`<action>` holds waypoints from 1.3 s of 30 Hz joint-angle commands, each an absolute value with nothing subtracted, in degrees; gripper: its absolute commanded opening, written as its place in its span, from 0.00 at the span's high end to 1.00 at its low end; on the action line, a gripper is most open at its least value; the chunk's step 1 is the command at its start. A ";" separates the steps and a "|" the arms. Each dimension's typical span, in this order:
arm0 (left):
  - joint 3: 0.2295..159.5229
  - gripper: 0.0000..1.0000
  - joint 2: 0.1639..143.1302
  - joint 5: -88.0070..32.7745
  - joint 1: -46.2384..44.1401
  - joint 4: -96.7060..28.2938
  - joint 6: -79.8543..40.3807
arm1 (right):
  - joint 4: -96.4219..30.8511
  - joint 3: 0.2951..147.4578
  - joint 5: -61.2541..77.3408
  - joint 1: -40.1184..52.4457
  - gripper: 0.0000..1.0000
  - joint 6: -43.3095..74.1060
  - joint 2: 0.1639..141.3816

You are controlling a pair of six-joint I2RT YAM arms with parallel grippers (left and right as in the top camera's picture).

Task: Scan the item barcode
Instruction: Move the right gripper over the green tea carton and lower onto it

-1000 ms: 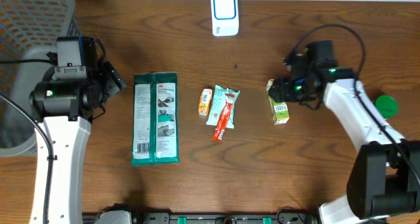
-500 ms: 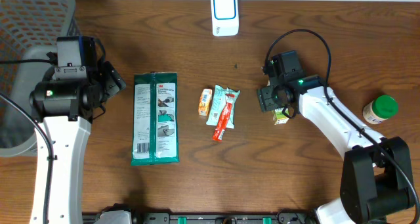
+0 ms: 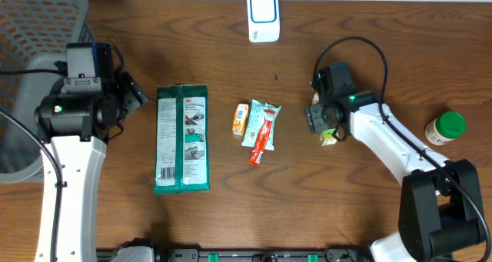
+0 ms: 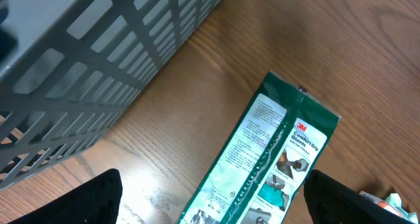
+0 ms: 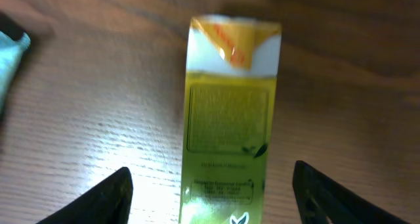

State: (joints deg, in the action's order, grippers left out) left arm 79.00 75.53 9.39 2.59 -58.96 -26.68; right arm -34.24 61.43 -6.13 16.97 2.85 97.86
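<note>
A small green and yellow carton (image 3: 330, 137) lies flat on the wooden table right of centre. My right gripper (image 3: 319, 117) hovers over it, open. In the right wrist view the carton (image 5: 230, 119) runs lengthwise between the two dark fingertips (image 5: 108, 194), with table showing on both sides of it. A white and blue scanner (image 3: 263, 16) stands at the far edge. My left gripper (image 3: 137, 95) is open at the left, and in its wrist view the gripper (image 4: 213, 201) hangs above a green gloves pack (image 4: 262, 165) without touching it.
The green gloves pack (image 3: 182, 139) lies left of centre. A small orange packet (image 3: 241, 118) and a teal packet (image 3: 262, 127) sit mid-table. A green-lidded jar (image 3: 446, 128) stands at the right. A grey mesh basket (image 3: 31, 31) fills the far left corner.
My right arm has swung left and now sits over the carton, uncovering the green-lidded jar. The left arm has not moved.
</note>
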 commanded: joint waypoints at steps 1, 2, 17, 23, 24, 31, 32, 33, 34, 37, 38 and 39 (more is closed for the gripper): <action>79.42 0.11 75.22 10.13 2.83 -59.13 -25.96 | -34.02 59.86 -7.01 16.93 0.31 3.42 98.28; 79.42 0.11 75.22 10.13 2.83 -59.16 -25.96 | -34.04 59.86 -7.01 16.93 0.37 3.42 98.28; 79.42 0.11 75.22 10.13 2.83 -59.16 -25.96 | -34.04 59.88 -7.68 12.64 0.63 4.64 98.26; 79.42 0.11 75.22 10.13 2.83 -59.13 -25.96 | -33.80 60.01 -7.68 8.82 0.65 4.49 98.24; 79.42 0.11 75.22 10.13 2.83 -59.13 -25.96 | -33.80 60.01 -7.68 8.10 0.67 4.16 98.10; 79.42 0.11 75.22 10.13 2.83 -59.13 -25.96 | -33.87 60.01 -3.84 7.22 0.72 4.21 97.91; 79.42 0.11 75.22 10.13 2.83 -59.16 -25.96 | -33.89 60.01 -2.66 7.57 0.72 4.21 97.91; 79.42 0.11 75.22 10.13 2.83 -59.13 -25.96 | -33.89 60.01 -1.80 7.84 0.72 4.21 97.91; 79.42 0.11 75.22 10.13 2.83 -59.16 -25.96 | -33.87 60.01 -0.40 8.34 0.71 4.21 97.91; 79.42 0.11 75.22 10.13 2.83 -59.13 -25.96 | -33.82 60.01 3.86 9.85 0.65 4.23 97.91; 79.42 0.11 75.22 10.13 2.83 -59.16 -25.96 | -33.80 60.01 5.17 10.33 0.62 4.23 97.91; 79.42 0.11 75.22 10.13 2.83 -59.13 -25.96 | -33.80 60.01 6.74 10.94 0.59 4.25 97.91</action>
State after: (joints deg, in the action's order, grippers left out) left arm 79.00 75.53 9.39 2.59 -58.96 -26.68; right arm -33.76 59.92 -1.23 8.67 4.12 97.89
